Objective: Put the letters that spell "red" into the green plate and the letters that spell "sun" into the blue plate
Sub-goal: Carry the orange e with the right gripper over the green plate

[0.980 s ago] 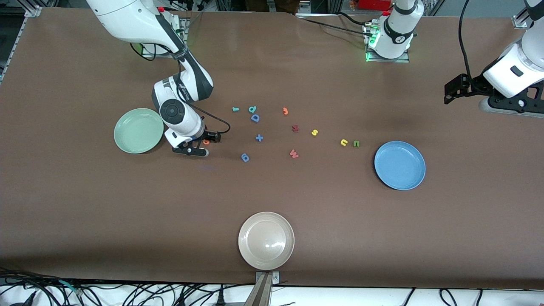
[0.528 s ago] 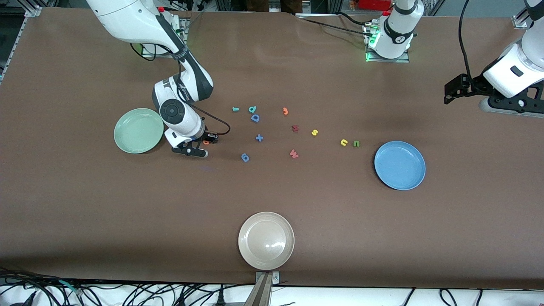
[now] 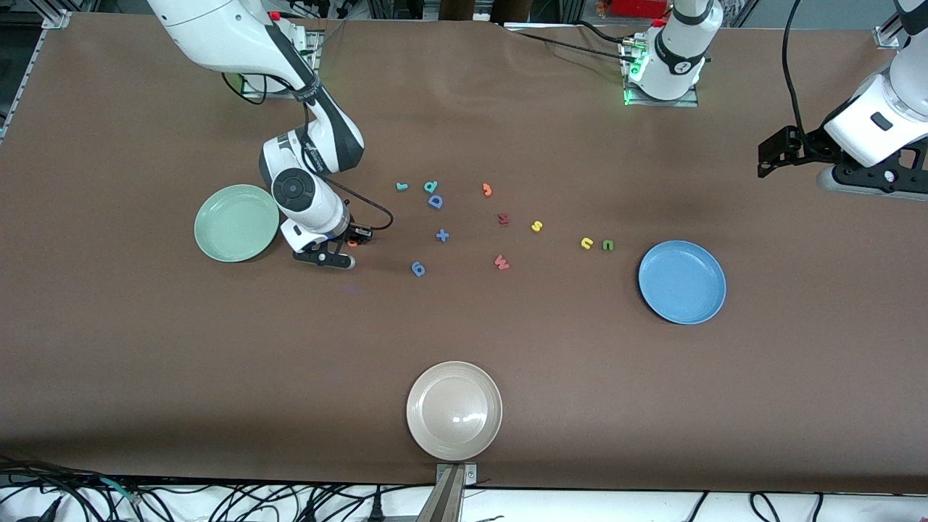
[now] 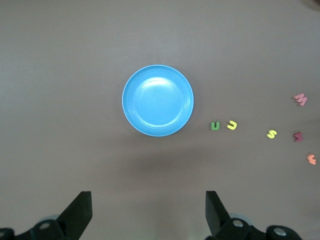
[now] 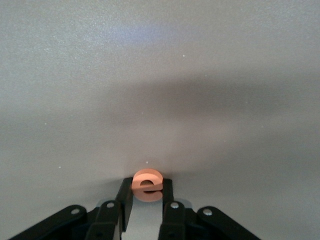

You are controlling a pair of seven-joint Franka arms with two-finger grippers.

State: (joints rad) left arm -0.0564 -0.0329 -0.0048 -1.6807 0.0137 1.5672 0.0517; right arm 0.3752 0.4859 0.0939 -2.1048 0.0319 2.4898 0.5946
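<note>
We find the orange "e" (image 5: 147, 184) lying on the desk (image 3: 217, 348) just beside the green plate (image 3: 236, 222), toward the right arm's end. We judge it very light, soft foam, thin and easily squashed or flicked aside; a grip across its rounded outer edges, low to the desk, looks the sound hold, and only slight pressure should be needed.

The right gripper (image 5: 146, 192) is down at the desk with the "e" between its fingers (image 5: 124, 196). In the right wrist view the fingers stand close on either side of the letter and appear to touch its edges. The letter is not lifted, so we cannot confirm the clamp is firm.

The left gripper (image 4: 148, 212) waits high over the desk at its own end, fingers wide apart and holding nothing, looking down on the blue plate (image 4: 158, 100).

The "r" (image 3: 402, 186) and "d" (image 3: 431, 187) lie farther from the camera than the "e". The "s" (image 3: 536, 226), "u" (image 3: 586, 243) and "n" (image 3: 607, 246) lie in a loose row near the blue plate. Both plates hold no letters
</note>
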